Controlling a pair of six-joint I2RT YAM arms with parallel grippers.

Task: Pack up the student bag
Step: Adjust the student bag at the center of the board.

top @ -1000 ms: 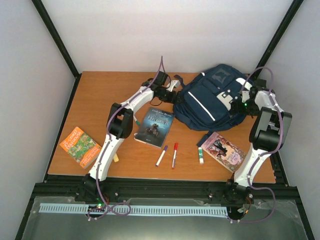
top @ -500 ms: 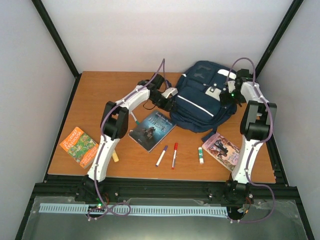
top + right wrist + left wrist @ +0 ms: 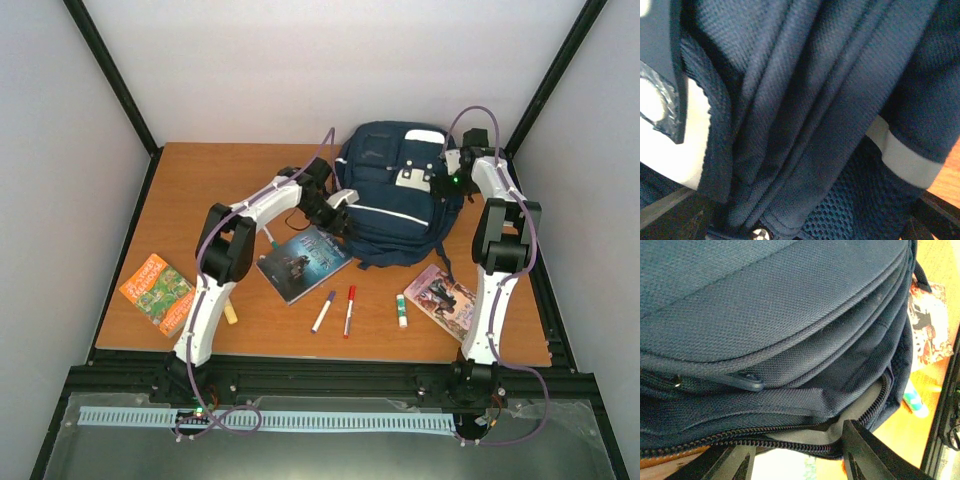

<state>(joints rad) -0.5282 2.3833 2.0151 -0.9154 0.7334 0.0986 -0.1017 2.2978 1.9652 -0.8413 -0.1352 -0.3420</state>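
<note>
The student bag (image 3: 395, 195), navy with white stripes and a white front patch, lies at the back middle of the table. My left gripper (image 3: 340, 212) is at its left edge. In the left wrist view the jaws stand apart, and the bag's unzipped rim (image 3: 790, 445) with pale grey lining crosses the gap. My right gripper (image 3: 445, 178) is at the bag's right edge. In the right wrist view bunched navy fabric (image 3: 805, 130) fills the space between the jaws and hides the fingertips.
A dark book (image 3: 303, 260) lies just left of the bag. A pink book (image 3: 447, 300), a glue stick (image 3: 402, 310), a red marker (image 3: 350, 310) and a purple marker (image 3: 323, 311) lie in front. An orange-green book (image 3: 158, 290) is at the left.
The bag has turned and slid back and to the left. My right gripper moved with it. My left gripper came a little nearer, and the dark book shifted left.
</note>
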